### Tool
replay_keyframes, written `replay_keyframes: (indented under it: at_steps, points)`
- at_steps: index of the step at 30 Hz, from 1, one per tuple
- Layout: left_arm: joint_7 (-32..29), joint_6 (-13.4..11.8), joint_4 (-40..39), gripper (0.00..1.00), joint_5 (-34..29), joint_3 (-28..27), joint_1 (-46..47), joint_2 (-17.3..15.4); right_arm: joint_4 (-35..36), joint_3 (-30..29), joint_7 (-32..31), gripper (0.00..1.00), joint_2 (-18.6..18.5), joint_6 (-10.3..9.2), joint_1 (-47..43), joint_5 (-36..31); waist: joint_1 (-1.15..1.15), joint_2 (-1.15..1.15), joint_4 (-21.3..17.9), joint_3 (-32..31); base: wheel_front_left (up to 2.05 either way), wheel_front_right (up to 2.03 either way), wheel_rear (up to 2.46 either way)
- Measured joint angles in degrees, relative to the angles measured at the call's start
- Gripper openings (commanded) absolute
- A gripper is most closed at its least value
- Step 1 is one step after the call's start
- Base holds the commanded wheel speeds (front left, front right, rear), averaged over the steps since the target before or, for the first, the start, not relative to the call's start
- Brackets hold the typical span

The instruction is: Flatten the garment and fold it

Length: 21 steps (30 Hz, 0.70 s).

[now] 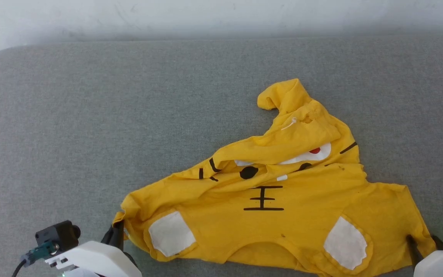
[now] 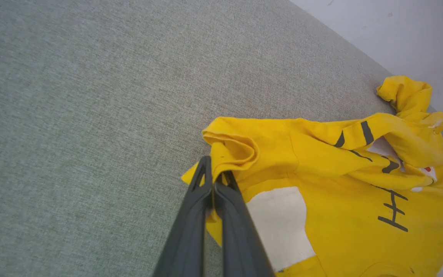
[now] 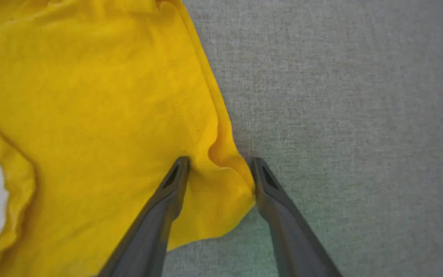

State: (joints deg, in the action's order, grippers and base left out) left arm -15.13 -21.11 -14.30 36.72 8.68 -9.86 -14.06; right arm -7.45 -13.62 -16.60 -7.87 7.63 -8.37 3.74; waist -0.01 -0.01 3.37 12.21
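Garment (image 1: 267,215): yellow short-sleeved T-shirt, on the near right part of the grey fabric-covered desk (image 1: 90,115). The neckline faces the near edge. Not flat.
- Near half lies fairly smooth. It carries two white patches, one near left (image 1: 171,232) and one near right (image 1: 346,242). Between them, further up, is a black three-bar mark (image 1: 263,199).
- Far half is folded over itself in a ridge running left to right. A white area with a red spot (image 1: 313,152) and short black stripes (image 1: 214,165) show along the fold.
- Far tip (image 1: 283,96) is bunched into a curled peak pointing toward the wall (image 1: 206,15).

Left gripper (image 1: 117,232): at the shirt's near left corner. In the left wrist view the left gripper (image 2: 215,173) has its fingers pressed together. A rolled hem of the garment (image 2: 340,215) is pinched between them, and cloth hangs out on both sides of the fingers.

Right gripper (image 1: 423,244): at the shirt's near right corner. In the right wrist view the right gripper (image 3: 219,163) has its fingers spread apart, astride the sleeve corner of the garment (image 3: 90,115). One fingertip (image 3: 179,169) rests on the yellow cloth. The other fingertip (image 3: 262,173) sits against the hem edge on the bare desk (image 3: 360,115). A small ruck of cloth stands between them, not clamped.
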Motion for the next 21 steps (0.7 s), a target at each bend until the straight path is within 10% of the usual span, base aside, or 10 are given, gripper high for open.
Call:
replay_keyframes:
  at_steps: [1,11,21]
  points:
    - [0.0,0.3,0.1,0.0,0.0,0.1,0.0,0.0,-0.7,-0.3,0.0,0.0,0.0,0.01,0.4,0.2,0.0,0.0,0.1,0.0,0.0,0.0,0.0]
    - [1.2,1.8,0.2,0.0,3.2,-0.5,0.0,2.0,-2.2,-3.1,3.7,0.0,2.0,-0.02,2.4,5.5,0.01,0.0,0.3,-1.6,0.0,0.0,0.0]
    - [2.7,5.4,-3.2,0.0,11.8,-3.1,6.6,6.7,15.0,-0.6,0.0,0.0,4.5,-0.03,10.1,13.3,0.01,0.01,-0.7,-5.2,0.0,0.0,0.0]
